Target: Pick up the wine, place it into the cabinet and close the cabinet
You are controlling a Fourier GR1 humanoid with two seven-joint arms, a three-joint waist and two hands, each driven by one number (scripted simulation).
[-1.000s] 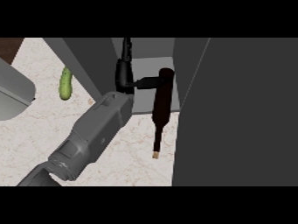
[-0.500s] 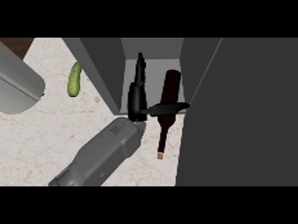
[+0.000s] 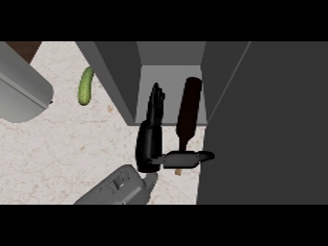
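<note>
- Pale marbled stone is what I see across the counter point(image 3: 60, 144), which fills the left and middle of my head view; a dark brown strip point(image 3: 20, 48) shows past its far left edge.
- A grey cabinet point(image 3: 113, 77) stands on the counter. Its opening faces me and shows a lighter grey floor inside.
- Its door point(image 3: 280, 120) stands open as a broad dark panel that takes up the right side of the view.
- The wine bottle point(image 3: 191, 98) is dark. Its body is inside the cabinet opening, close to the right side, and its neck points out towards me over the counter.
- My left hand point(image 3: 149, 146) sits just left of the bottle with its palm at the cabinet's front edge.
- The fingers point(image 3: 155, 103) are straight and reach into the opening alongside the bottle, curled round nothing.
- The thumb point(image 3: 193, 157) sticks out sideways across the end of the neck; I cannot tell whether it touches.
- The grey forearm point(image 3: 117, 188) comes in from the lower edge.
- A green cucumber point(image 3: 85, 86) lies on the counter left of the cabinet, well apart from the hand.
- A large grey rounded body point(image 3: 14, 81) covers the upper left corner; I cannot tell what it is.
</note>
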